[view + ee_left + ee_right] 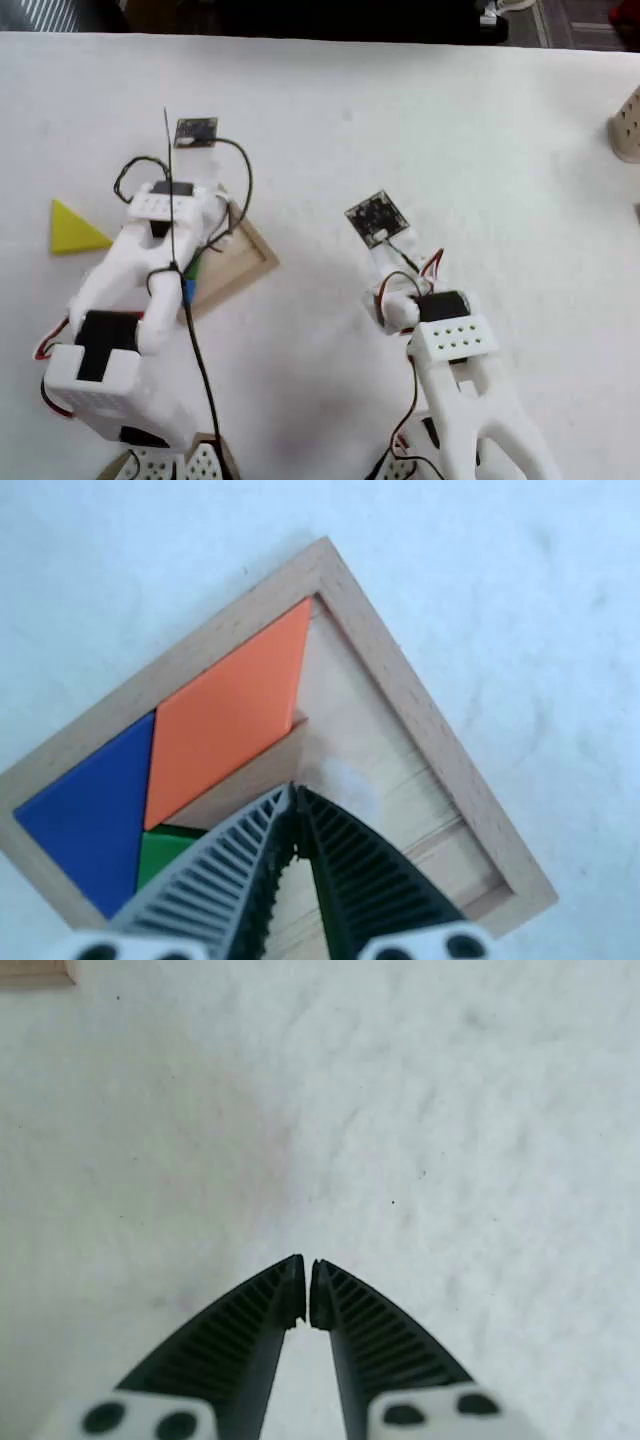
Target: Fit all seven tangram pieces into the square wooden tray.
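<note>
Wooden tray beneath left gripper, jaws together

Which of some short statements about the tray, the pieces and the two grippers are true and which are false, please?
1. An orange piece lies in the wooden tray. True.
2. The yellow triangle sits inside the tray. False: it lies on the table, apart from the tray.
3. The right gripper holds a piece. False: it is shut on nothing, above the table.
4. The left gripper is shut above the tray. True.
5. A blue piece touches the orange piece in the tray. True.
</note>
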`<action>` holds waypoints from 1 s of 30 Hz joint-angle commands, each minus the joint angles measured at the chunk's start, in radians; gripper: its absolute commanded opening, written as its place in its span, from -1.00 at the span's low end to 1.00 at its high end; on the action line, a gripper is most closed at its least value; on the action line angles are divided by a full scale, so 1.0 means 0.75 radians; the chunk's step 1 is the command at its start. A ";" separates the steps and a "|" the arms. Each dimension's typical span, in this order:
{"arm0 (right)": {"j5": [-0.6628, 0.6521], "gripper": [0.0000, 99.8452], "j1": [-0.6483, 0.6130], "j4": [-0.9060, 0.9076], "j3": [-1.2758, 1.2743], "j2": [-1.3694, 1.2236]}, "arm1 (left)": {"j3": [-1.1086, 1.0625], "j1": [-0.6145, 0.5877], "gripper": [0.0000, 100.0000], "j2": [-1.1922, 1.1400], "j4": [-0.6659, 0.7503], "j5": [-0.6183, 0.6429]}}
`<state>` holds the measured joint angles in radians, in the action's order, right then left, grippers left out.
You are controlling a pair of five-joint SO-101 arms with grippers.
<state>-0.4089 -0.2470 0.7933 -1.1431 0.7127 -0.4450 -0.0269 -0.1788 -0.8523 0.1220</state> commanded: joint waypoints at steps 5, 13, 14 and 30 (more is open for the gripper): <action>-0.004 -0.96 -0.009 -0.026 0.006 0.005 | 0.045 -0.089 -0.95 0.021 -0.055 0.014; -0.004 -0.96 -0.013 -0.026 0.006 0.005 | 0.035 -0.191 -0.95 0.107 -0.065 0.016; -0.004 -0.96 -0.013 -0.026 0.006 0.005 | 0.035 -0.185 -0.95 0.109 -0.068 0.016; -0.004 -0.96 -0.013 -0.030 0.006 0.003 | 0.068 -0.570 -0.95 0.302 -0.094 0.018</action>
<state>-0.4089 -0.2470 0.7933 -1.1431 0.7127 -0.4465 -0.2816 -0.0683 -0.9183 0.1235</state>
